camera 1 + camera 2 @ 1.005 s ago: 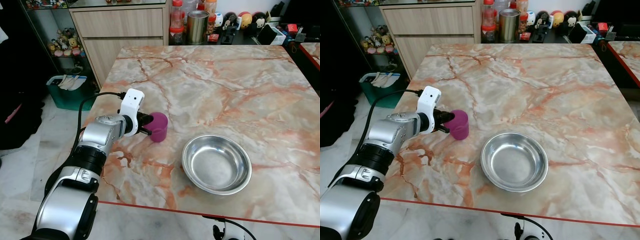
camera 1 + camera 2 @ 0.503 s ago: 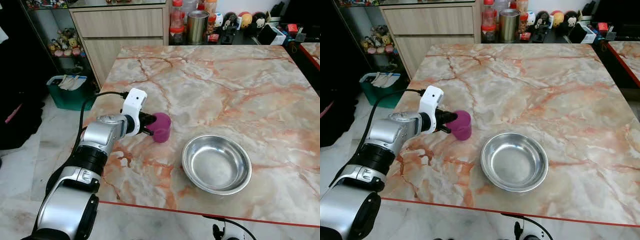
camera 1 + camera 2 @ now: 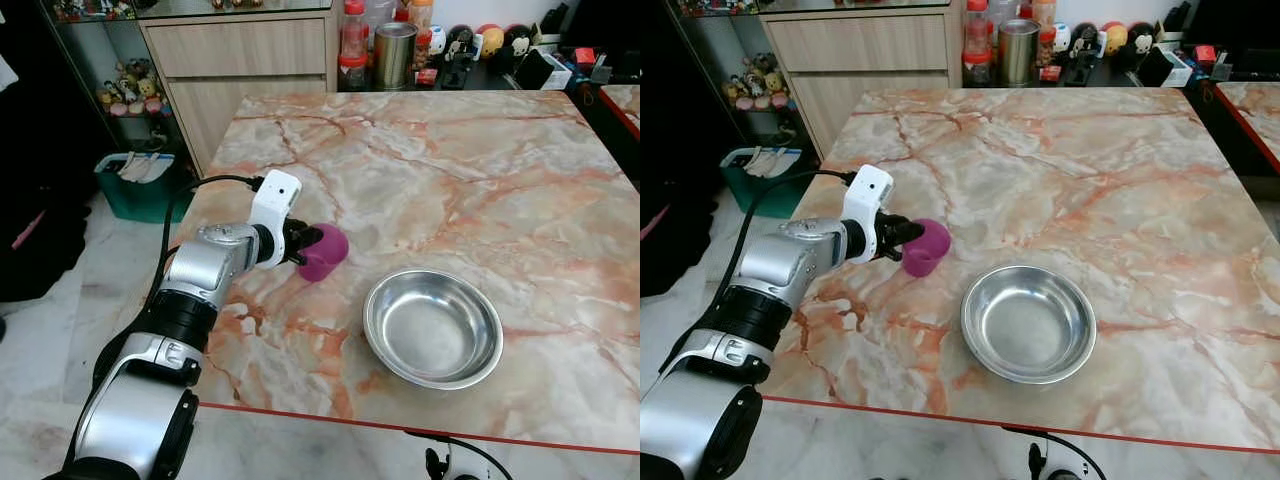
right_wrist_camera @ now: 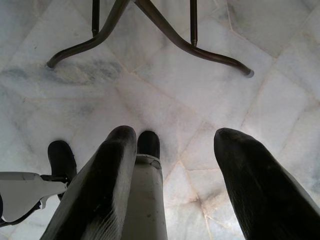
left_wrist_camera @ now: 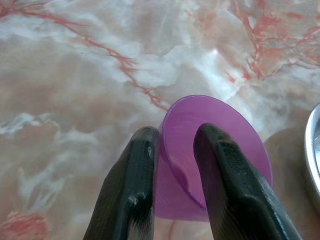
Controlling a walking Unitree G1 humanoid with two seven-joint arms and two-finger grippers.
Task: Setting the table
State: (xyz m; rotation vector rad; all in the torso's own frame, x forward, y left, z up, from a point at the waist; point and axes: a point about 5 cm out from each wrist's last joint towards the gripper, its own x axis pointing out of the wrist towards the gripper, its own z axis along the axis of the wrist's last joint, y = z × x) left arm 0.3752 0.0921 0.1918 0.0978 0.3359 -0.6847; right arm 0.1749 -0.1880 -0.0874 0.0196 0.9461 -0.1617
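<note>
The left pincer (image 3: 303, 243) is clamped on the wall of a purple cup (image 3: 325, 251), one finger inside the mouth and one outside. The cup is tilted, its mouth turned away from the arm, near the counter's (image 3: 420, 150) left edge. A steel bowl (image 3: 432, 327) sits nearby toward the front edge, apart from the cup. The left wrist view shows the fingers (image 5: 132, 200) pinching the rim and the bowl's edge beside it. The right wrist view shows the right pincer (image 4: 172, 190) spread apart over a marble floor (image 4: 165, 80) with metal furniture legs (image 4: 150, 20).
</note>
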